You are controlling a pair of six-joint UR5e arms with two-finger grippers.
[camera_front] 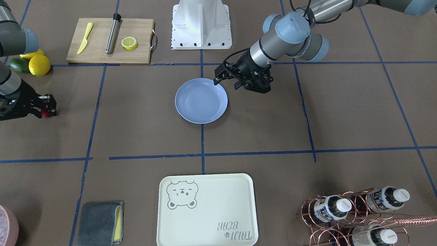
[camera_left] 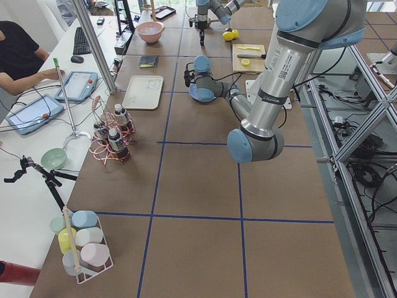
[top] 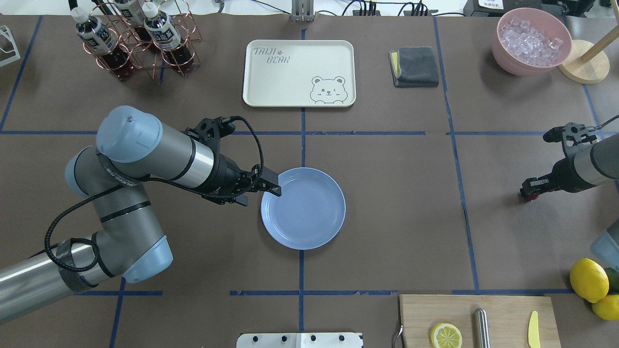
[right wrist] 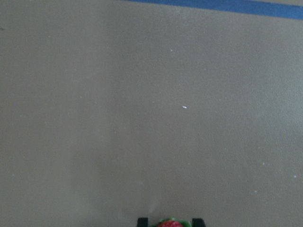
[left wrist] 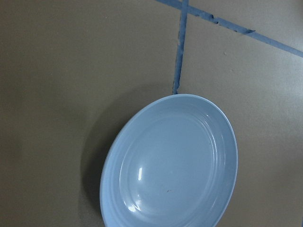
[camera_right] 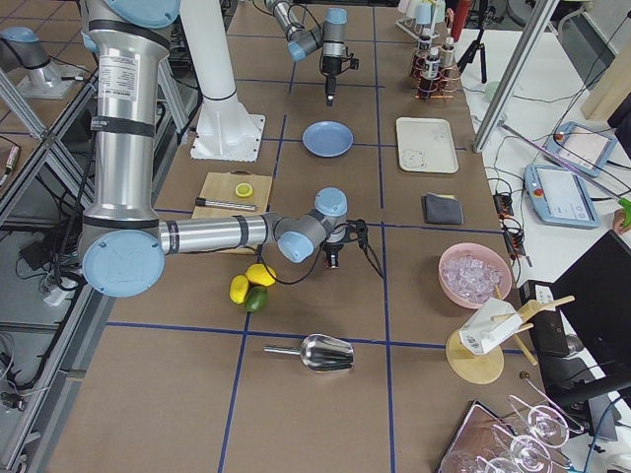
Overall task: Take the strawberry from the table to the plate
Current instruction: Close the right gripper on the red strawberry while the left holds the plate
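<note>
The small red strawberry (camera_front: 45, 113) sits between the fingertips of my right gripper (camera_front: 47, 110), which is shut on it close over the brown table (camera_front: 143, 116) at the far right side. The right wrist view shows the strawberry (right wrist: 170, 223) at its bottom edge, held between two dark fingertips. The pale blue plate (top: 303, 208) lies empty at the table's centre, well apart from the berry. My left gripper (top: 258, 194) hovers at the plate's left rim, open and holding nothing. The left wrist view shows only the plate (left wrist: 170, 165).
A cutting board (top: 476, 321) with a lemon half (top: 445, 335), a metal rod and a yellow knife lies near the robot. Lemons (top: 588, 279) and an avocado sit at the right edge. The bear tray (top: 299, 72), grey cloth (top: 415, 66), ice bowl (top: 531, 41) and bottle rack (top: 135, 41) line the far side.
</note>
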